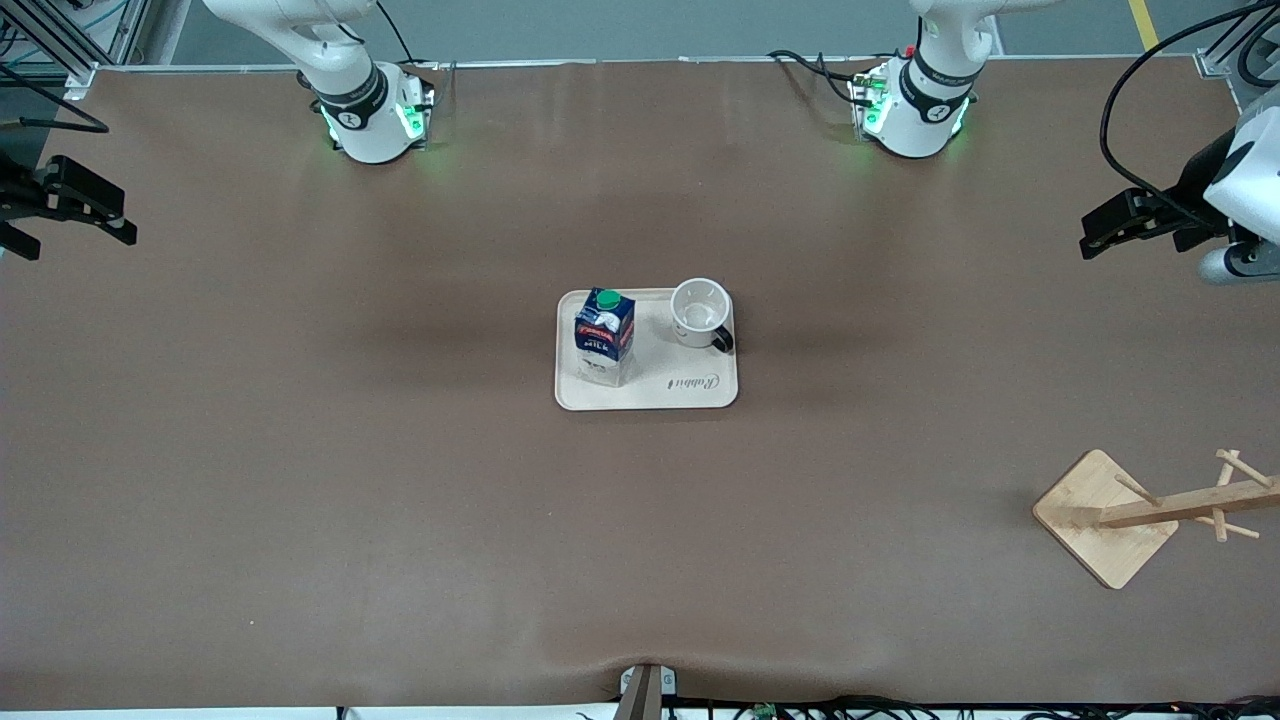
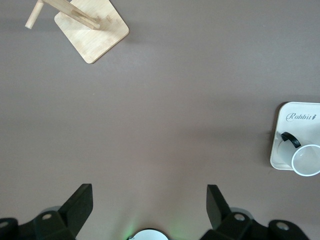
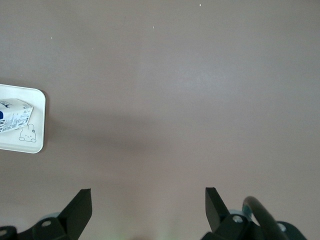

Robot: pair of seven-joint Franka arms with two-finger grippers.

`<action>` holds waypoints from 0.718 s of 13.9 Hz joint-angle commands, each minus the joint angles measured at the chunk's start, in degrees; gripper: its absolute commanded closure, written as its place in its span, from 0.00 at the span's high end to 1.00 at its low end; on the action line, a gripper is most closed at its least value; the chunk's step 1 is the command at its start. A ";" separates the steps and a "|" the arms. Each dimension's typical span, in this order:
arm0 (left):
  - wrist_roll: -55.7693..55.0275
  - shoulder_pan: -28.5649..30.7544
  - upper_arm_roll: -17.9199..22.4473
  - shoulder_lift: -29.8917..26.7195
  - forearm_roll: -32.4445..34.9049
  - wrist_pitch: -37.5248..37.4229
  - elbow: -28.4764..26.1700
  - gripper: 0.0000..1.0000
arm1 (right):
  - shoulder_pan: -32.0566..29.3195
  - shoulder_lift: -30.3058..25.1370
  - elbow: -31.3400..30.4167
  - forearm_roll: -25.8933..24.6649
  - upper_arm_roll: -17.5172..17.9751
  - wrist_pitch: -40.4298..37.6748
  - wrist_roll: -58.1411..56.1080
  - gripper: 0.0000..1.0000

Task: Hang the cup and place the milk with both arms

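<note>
The milk (image 1: 604, 337), a dark-blue carton with a green cap, stands upright on a cream tray (image 1: 690, 385) at the table's middle. The cup (image 1: 700, 313), white with a black handle, stands mouth up on the same tray beside it, toward the left arm's end. My left gripper (image 1: 1092, 235) is open and empty, high over the left arm's end of the table. In the left wrist view (image 2: 149, 200) it looks down on bare table, with the cup (image 2: 306, 159) off to one side. My right gripper (image 1: 95, 225) is open and empty over the right arm's end (image 3: 148, 202), with the milk (image 3: 15, 115) at the view's edge.
A wooden cup rack (image 1: 1150, 510) with pegs stands on a square base near the front camera at the left arm's end; it also shows in the left wrist view (image 2: 92, 27). The tray's rim shows in both wrist views (image 2: 277, 157) (image 3: 40, 120). Brown table lies all around.
</note>
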 commanded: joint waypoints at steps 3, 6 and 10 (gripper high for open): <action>1.41 0.35 -0.25 -0.11 0.19 -0.99 1.58 1.00 | 0.15 0.26 0.59 0.14 -0.04 -0.47 -0.06 1.00; 1.33 0.26 -0.25 0.07 0.19 -0.99 2.11 1.00 | -0.90 0.08 0.59 0.05 -0.13 -1.00 -0.50 1.00; 1.41 0.08 -0.33 -0.02 0.63 -0.99 2.11 1.00 | -0.02 0.26 0.59 0.06 0.14 -0.55 -0.06 1.00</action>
